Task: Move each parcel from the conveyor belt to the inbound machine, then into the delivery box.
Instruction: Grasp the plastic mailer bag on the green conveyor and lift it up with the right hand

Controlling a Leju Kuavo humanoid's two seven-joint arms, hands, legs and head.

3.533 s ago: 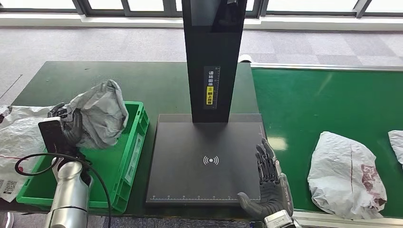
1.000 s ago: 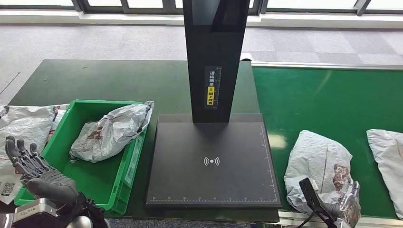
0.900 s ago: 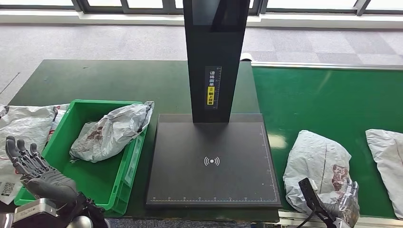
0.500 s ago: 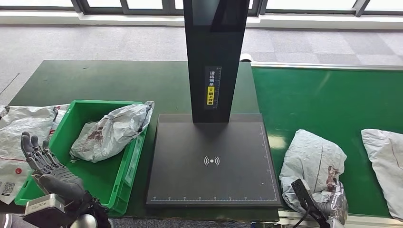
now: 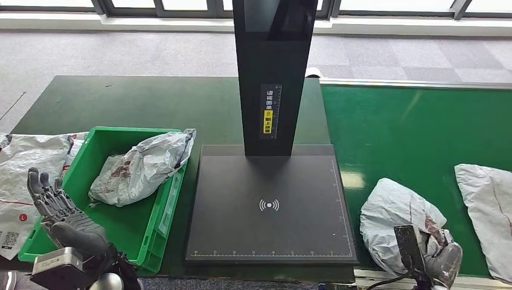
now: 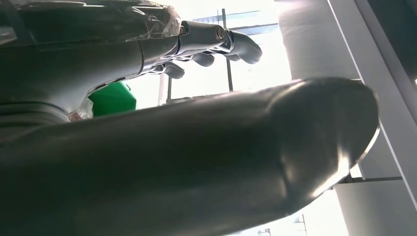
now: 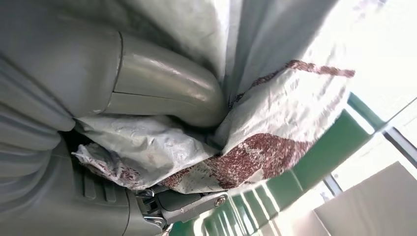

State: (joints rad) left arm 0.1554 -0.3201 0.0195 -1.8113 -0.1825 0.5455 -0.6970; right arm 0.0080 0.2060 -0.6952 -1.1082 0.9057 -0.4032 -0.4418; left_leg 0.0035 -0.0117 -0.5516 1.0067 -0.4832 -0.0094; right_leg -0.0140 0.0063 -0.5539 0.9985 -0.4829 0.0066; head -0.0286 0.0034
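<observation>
Leftmost, loose bags [image 5: 27,166] lay on the table beside the green box [image 5: 158,208]. The left hand [image 5: 60,211] stood raised at the box's near-left corner, fingers spread and empty, having drawn slightly inward over the last second. Inside the box, one parcel [image 5: 142,166] rested against the right wall, its tip draped over the rim; 3.5 s earlier that parcel had been held above the box, so its delivery was judged complete. At centre, the scanner plate [image 5: 268,205] lay bare beneath its black column [image 5: 272,72]. Right of the plate, on the belt [image 5: 410,133], the next parcel [image 5: 395,220] sat near the belt's front edge, with the right hand [image 5: 444,266] closed on its near-right corner; the wrist view showed the thumb [image 7: 162,93] pressing crumpled film against the fingers. Over the last second this parcel had bunched up and looked partly lifted at the gripped end. Judged step: gripping and lifting it. Farthest right, a third parcel [image 5: 489,211] had advanced along the belt.
</observation>
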